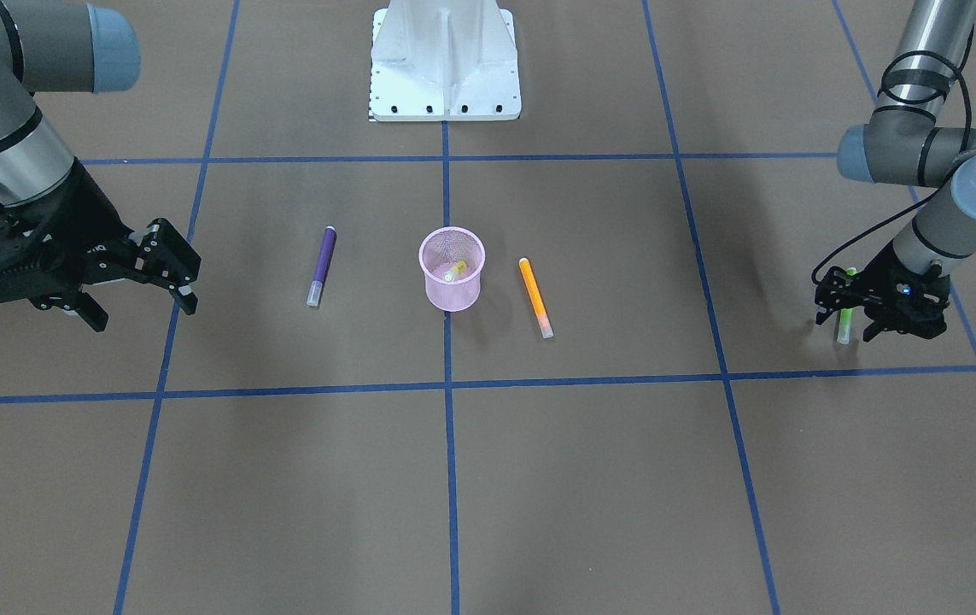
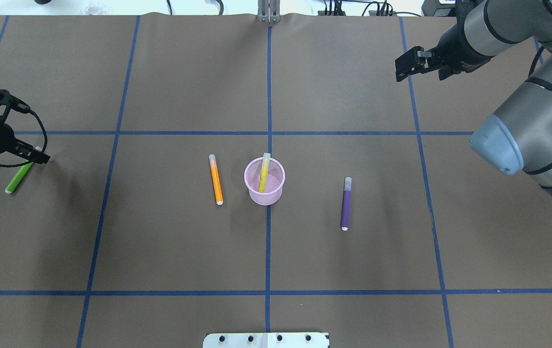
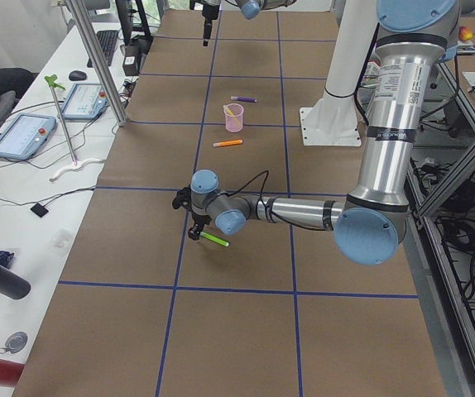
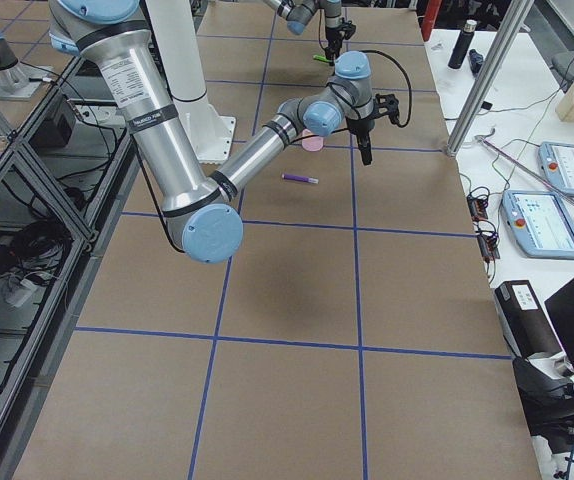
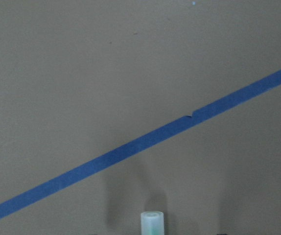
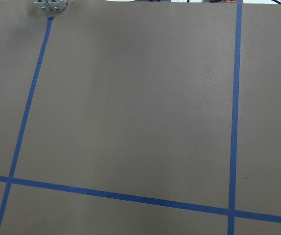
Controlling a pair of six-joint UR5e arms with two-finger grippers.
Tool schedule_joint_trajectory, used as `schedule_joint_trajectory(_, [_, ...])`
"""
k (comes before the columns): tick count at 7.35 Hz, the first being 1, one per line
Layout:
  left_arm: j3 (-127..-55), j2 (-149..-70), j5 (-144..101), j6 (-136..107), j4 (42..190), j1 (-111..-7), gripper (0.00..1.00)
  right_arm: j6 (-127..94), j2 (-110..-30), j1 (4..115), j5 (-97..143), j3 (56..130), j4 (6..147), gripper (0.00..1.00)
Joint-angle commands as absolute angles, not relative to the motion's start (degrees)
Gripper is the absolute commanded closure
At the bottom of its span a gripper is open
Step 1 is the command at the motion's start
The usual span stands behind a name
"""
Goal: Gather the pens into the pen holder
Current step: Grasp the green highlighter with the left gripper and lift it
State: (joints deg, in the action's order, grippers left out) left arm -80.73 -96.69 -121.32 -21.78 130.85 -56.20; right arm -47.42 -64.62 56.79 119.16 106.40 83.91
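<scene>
The pink mesh pen holder (image 2: 265, 189) stands upright at the table's middle with a yellow-green pen (image 2: 264, 173) leaning in it. An orange pen (image 2: 216, 180) lies just to its left and a purple pen (image 2: 346, 203) further to its right. A green pen (image 2: 16, 180) lies at the far left. My left gripper (image 1: 848, 314) is low over the green pen (image 1: 844, 326), open, one jaw on each side of it. The pen's clear cap (image 5: 152, 223) shows in the left wrist view. My right gripper (image 2: 403, 70) is open and empty, held above the far right of the table.
The robot's white base (image 1: 445, 64) stands at the table's near edge. Blue tape lines (image 2: 268, 133) grid the brown table. Tablets and cables (image 3: 26, 132) lie on a side bench beyond the far edge.
</scene>
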Motion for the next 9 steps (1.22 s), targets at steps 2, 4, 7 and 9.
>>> schedule_joint_trajectory(2, [-80.60,-96.42,-121.90,-21.53,130.78,-56.07,1.00,-47.37,-64.51,56.87,119.01,106.44,83.94,0.00])
schedule_joint_trajectory(4, [-82.69,-96.33,-122.43,-21.53,130.70,-56.25,1.00,-47.37,-64.51,56.87,119.00,106.61,83.94,0.00])
schedule_joint_trajectory(7, [-90.51,-99.03,-124.54,-22.58,138.20,-56.25,1.00,-47.20,-65.04,56.95,119.09,106.70,83.59,0.00])
schedule_joint_trajectory(9, [-90.53,-102.98,-124.54,-28.43,148.48,-56.08,1.00,-46.67,-65.30,56.87,118.57,106.61,83.32,0.00])
